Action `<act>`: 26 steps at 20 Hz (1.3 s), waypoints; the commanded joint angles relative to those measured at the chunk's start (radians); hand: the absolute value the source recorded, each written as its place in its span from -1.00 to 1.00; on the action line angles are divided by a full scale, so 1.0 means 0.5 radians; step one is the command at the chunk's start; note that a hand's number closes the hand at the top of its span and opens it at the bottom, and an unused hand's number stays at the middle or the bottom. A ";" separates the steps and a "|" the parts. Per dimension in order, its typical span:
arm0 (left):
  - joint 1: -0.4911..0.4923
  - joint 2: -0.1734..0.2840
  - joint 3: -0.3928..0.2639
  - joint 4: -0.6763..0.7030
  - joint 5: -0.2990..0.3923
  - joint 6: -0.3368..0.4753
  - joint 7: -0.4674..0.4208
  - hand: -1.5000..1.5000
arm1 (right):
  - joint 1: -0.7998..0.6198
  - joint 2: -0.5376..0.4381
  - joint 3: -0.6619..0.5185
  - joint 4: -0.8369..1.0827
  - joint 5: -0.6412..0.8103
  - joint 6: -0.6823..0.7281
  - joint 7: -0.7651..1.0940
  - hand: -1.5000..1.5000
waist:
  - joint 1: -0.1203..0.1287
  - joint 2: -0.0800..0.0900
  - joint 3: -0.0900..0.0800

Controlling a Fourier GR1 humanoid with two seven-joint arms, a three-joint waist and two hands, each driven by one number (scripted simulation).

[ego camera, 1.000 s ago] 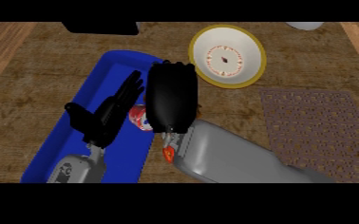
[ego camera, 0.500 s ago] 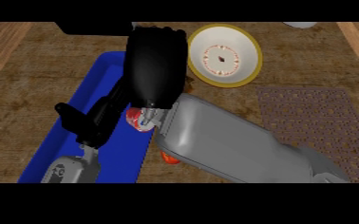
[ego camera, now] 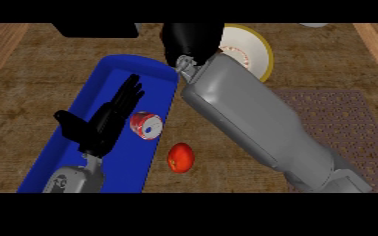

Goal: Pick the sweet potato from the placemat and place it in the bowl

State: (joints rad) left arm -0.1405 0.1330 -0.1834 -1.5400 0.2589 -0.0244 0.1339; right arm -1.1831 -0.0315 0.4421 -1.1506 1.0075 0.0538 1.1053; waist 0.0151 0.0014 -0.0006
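Observation:
The bowl (ego camera: pixel 255 55), white inside with a yellow rim, stands at the back of the counter, partly hidden by my right forearm (ego camera: pixel 258 125). My right hand (ego camera: pixel 190 39) is a dark shape just left of the bowl, at the picture's upper edge. What it holds, if anything, is hidden. The brown woven placemat (ego camera: pixel 332 112) lies at the right with nothing showing on it. No sweet potato shows plainly. My left hand (ego camera: pixel 103 122) rests open, fingers up, over a blue tray (ego camera: pixel 111 75).
A red and white can (ego camera: pixel 145 125) lies on the blue tray beside my left hand. A red-orange round fruit (ego camera: pixel 180 157) sits on the wooden counter just right of the tray. A black object (ego camera: pixel 96 29) stands at the back left.
My right hand and forearm have swung up and away towards the back, to beside the bowl, uncovering the can and the red fruit. The left hand has stayed put.

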 commanded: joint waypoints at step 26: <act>-0.037 -0.105 -0.082 -0.055 -0.089 -0.006 0.053 0.00 | -0.033 -0.230 -0.944 1.626 -0.215 -1.102 -1.037 -1.00 | 0.097 0.050 0.005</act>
State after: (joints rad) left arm -0.1539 0.1047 -0.2015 -1.5633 0.2314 -0.0438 0.1523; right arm -1.2094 -0.1728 0.0270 -0.3479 0.9479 -0.3904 0.6565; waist 0.0626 0.0259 0.0014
